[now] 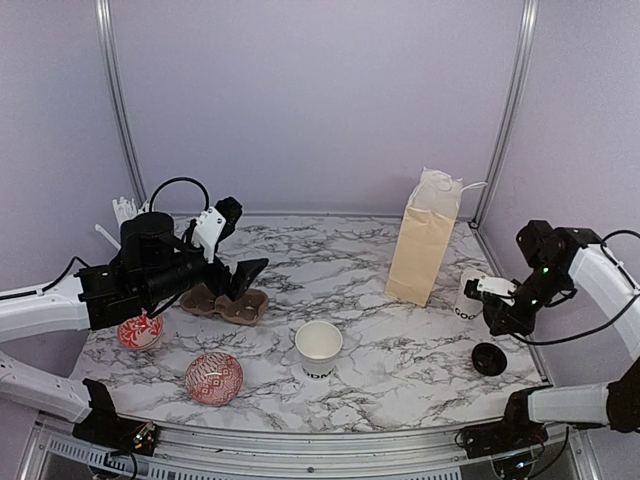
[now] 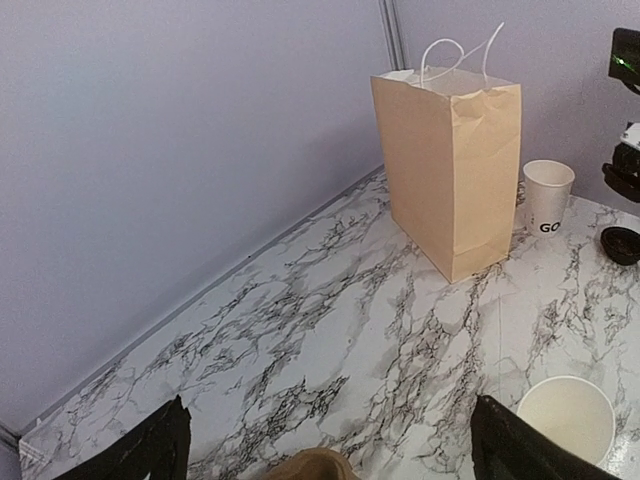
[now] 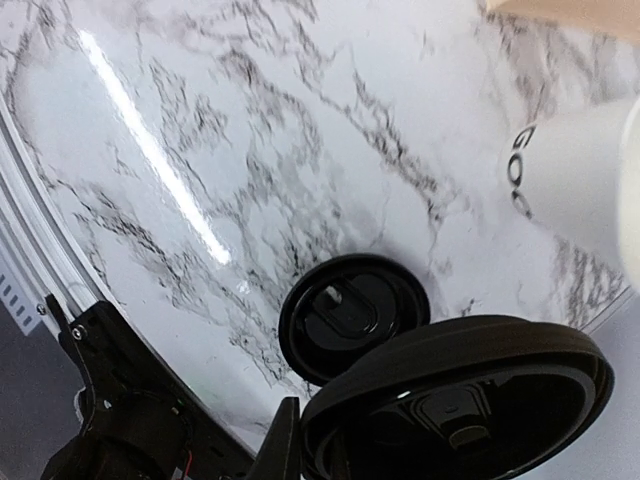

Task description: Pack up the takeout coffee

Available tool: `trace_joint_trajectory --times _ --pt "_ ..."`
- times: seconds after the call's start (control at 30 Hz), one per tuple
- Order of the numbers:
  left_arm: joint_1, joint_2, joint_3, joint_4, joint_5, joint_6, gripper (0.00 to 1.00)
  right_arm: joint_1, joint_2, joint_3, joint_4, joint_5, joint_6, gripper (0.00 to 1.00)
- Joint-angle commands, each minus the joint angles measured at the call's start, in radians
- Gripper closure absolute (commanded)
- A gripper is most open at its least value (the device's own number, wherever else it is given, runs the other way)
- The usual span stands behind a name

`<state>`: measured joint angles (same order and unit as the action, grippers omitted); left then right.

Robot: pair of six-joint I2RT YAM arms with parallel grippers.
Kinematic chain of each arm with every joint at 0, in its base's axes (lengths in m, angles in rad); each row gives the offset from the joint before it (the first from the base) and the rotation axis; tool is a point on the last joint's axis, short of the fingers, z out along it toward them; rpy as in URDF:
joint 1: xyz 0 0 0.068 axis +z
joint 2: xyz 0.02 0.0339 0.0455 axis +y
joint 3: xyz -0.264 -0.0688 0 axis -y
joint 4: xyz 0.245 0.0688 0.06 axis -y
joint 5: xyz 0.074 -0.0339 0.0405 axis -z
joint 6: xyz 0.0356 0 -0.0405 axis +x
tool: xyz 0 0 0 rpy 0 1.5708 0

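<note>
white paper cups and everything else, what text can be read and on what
"GO": black letters on the white paper cup beside the tan paper bag; the rest is turned away.
Middle white paper cup: black lettering, too small to read.
Bag: none visible.
Black plastic lid held by right end effector: none.

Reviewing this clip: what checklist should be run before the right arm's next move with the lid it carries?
1. Right gripper shut on held lid: ok.
2. Right cup upright, mouth open: ok.
3. Held lid lined up over right cup: not ok, the cup sits off to one side.
4. Spare lid lying flat, apart from right cup: ok.
5. Left gripper open above carrier: ok.
</note>
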<state>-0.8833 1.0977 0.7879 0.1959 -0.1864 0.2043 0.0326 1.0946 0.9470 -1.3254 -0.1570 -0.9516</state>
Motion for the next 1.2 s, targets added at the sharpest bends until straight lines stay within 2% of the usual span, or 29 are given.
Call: trace_joint_trajectory --times 0.0,0.17,0.3,0.4,0.5,0.6,0.7,0.83,1.17 --pt "0.003 0.045 0.076 -0.028 0.126 0.003 0.03 0.03 0.012 0.183 -0.047 -0.266 -0.085 0.92" --pt "-0.005 0.101 0.161 0.003 0.229 -0.107 0.06 0.078 0.099 0.332 -0.044 -0.618 -0.168 0.94" --pt "-0.072 0.157 0.218 0.041 0.211 -0.14 0.06 0.159 0.106 0.349 0.046 -0.816 -0.183 0.95" --pt "-0.145 0.215 0.247 0.137 0.214 -0.14 0.05 0.192 0.107 0.368 0.113 -0.957 -0.185 0.94" --pt "-0.173 0.281 0.269 0.267 0.3 -0.187 0.03 0.236 0.12 0.407 0.157 -1.064 -0.183 0.91" --pt "-0.18 0.34 0.268 0.405 0.416 -0.246 0.01 0.286 0.118 0.409 0.21 -1.121 -0.149 0.89" --pt "-0.191 0.41 0.285 0.516 0.475 -0.277 0.01 0.339 0.101 0.389 0.276 -1.138 -0.085 0.89" --pt "-0.216 0.503 0.346 0.562 0.485 -0.28 0.02 0.389 0.078 0.359 0.349 -1.148 -0.006 0.88" --pt "-0.252 0.635 0.459 0.606 0.467 -0.262 0.05 0.411 0.074 0.347 0.356 -1.13 0.015 0.87"
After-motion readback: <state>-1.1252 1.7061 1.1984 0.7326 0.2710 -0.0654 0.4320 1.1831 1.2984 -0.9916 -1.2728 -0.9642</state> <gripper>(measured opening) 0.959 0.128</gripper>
